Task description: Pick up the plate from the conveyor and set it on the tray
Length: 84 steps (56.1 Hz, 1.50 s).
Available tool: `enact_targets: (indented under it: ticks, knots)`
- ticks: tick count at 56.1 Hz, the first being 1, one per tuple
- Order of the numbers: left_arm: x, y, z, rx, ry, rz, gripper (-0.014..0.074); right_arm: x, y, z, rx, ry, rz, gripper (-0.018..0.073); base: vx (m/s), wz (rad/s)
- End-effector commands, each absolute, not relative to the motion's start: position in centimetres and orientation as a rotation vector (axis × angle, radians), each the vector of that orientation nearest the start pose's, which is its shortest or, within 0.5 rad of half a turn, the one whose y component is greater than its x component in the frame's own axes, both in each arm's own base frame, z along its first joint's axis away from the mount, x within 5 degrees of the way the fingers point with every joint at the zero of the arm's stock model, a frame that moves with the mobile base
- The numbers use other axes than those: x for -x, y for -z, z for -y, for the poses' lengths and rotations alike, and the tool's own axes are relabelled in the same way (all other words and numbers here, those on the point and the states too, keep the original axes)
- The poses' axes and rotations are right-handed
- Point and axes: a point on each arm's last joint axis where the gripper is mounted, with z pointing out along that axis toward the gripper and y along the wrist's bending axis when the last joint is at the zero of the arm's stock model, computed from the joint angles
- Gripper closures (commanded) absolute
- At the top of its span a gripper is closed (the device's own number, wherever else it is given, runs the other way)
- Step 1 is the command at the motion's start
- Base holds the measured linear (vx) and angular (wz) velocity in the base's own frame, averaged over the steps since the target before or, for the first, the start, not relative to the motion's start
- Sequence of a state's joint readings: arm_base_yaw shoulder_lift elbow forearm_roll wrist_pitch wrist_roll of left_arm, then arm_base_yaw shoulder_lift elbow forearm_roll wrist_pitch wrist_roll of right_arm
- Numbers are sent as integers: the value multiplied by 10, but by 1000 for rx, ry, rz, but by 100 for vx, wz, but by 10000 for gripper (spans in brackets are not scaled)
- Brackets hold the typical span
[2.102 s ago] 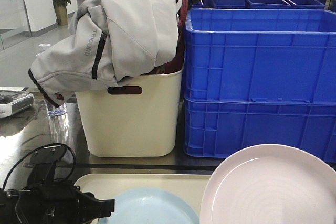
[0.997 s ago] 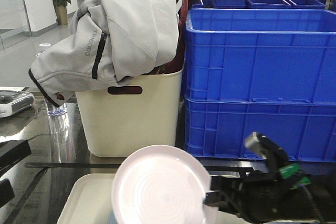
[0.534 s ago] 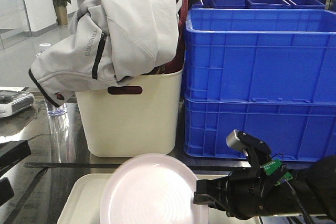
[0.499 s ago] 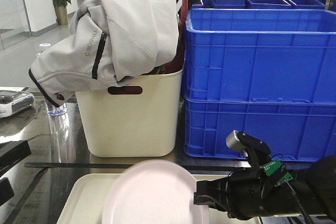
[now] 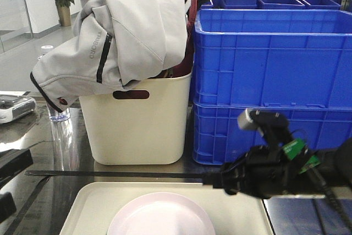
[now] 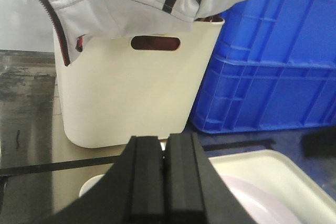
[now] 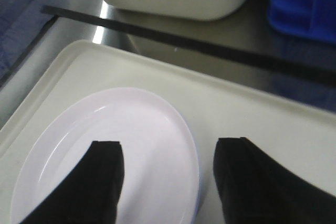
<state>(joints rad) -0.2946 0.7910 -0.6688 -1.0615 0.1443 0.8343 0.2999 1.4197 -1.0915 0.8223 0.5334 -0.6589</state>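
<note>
- Blue crates [image 5: 275, 81] and a bin [image 5: 137, 125] are crowding the far side.
- Plate [image 7: 105, 150] is lying on tray [image 7: 252, 114]; right gripper [image 7: 168, 156] is gaping above it, and could clip the rim.
- Left gripper [image 6: 161, 182] is sitting pinched together, empty.

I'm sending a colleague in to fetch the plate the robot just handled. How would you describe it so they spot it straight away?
Look in front of the tall cream bin stuffed with a grey jacket, beside the stacked blue crates. There a flat cream tray lies on the dark tabletop, and the plate rests inside it. It is round, shallow and glossy pale pink, the only pink thing there.
</note>
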Motion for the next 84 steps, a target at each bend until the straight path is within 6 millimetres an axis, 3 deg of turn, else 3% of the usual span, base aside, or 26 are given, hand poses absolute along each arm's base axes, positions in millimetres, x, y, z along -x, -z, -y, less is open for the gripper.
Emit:
enact_targets:
  ticks: [1,6,8,17,25,32,41,75,84]
  knots:
    - [-156,-365,60,-201,465,-1657,596,-271,-369,-110,453,-531,-2017,281,0,0]
    - [-155,-359,63,-263,459,-1693,596,-247,-392,-87,413,-402,-1993,531,0,0]
    - [-155,-356,63,-266,456,-1708,596,-238,-399,-80,400,-356,-1992,576,0,0]
    - [-154,-334,63,-273,450,-1804,596,-183,-413,-50,357,-159,-1936,571,0,0]
    - [-150,-313,64,-301,462,-1913,596,-134,-392,-35,321,-133,-1790,570,0,0]
    - [-149,-302,63,-323,440,-1947,596,-113,-369,-29,280,-146,-1694,569,0,0]
    - [-148,-302,64,-327,446,-1955,596,-101,-353,-27,255,-172,-1660,568,0,0]
    - [-147,-300,64,-334,452,-1967,596,-98,-351,-27,256,-177,-1673,568,0,0]
    - [-125,-302,51,-400,302,-1843,595,-98,-351,-27,256,-177,-1673,568,0,0]
